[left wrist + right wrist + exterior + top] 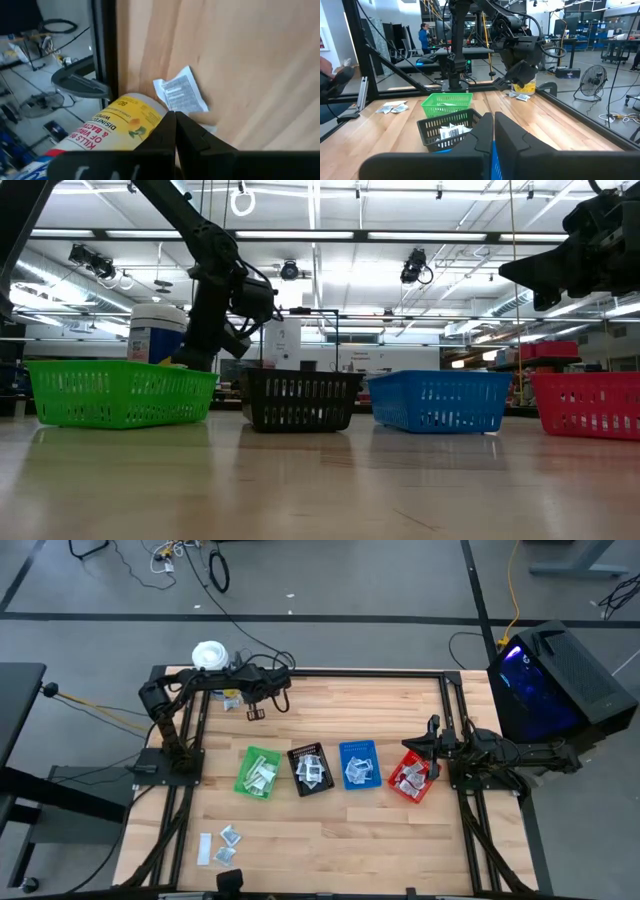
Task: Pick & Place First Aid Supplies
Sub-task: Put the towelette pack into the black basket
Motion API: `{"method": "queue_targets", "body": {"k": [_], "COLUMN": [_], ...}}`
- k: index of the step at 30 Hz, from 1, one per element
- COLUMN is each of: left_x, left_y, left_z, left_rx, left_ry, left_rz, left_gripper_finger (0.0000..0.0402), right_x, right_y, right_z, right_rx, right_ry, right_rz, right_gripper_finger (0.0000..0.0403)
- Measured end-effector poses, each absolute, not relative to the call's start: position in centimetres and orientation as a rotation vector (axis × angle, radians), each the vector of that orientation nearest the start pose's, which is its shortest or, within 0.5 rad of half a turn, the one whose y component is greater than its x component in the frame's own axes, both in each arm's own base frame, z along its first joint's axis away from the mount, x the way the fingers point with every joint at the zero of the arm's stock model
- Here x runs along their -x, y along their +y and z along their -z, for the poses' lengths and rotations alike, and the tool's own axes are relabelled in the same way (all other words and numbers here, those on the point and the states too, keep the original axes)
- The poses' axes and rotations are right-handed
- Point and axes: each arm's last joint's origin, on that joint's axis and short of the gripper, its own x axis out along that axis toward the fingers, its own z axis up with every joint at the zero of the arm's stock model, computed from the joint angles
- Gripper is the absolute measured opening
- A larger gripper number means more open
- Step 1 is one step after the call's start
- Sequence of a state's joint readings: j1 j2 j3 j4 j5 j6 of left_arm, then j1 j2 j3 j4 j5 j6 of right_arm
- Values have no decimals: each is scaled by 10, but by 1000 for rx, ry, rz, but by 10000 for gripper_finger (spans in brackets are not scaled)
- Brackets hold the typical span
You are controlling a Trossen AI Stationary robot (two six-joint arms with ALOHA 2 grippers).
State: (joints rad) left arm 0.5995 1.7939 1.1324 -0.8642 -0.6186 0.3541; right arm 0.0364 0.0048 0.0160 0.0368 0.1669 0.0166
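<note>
Left claw [268,698] pressed together, empty, upper left of high view. Small white printed sachet [181,91] flat on wooden counter [330,830] just ahead of claw tips, beside white cylindrical tub [117,125]. Right claw [425,747] pressed together, over red bin [410,778], well apart.
</note>
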Motion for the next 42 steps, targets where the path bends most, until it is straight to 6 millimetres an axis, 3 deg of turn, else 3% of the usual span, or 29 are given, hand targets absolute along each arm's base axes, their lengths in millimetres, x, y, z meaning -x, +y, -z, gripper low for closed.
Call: {"method": "queue_targets", "body": {"k": [7, 16, 24, 42], "left_x": [-247, -242, -248, -235], "left_y": [186, 188, 204, 221], "left_z": [-164, -154, -146, -144], "left_rx": [-386, -379, -348, -225], "left_ry": [1866, 1991, 1998, 1961], "left_rz": [-383, -260, -277, -240], "left_gripper_finger": [4, 3, 3, 3], "right_x": [-97, -97, -97, -97], "right_y": [-1, -1, -1, -1], "right_z": [-172, -172, -172, -172], "right_rx": [-21, -21, -21, -21], "right_ry": [-49, -49, -49, -49], "right_rz": [130, 130, 130, 130], "right_gripper_finger": [23, 23, 23, 23]}}
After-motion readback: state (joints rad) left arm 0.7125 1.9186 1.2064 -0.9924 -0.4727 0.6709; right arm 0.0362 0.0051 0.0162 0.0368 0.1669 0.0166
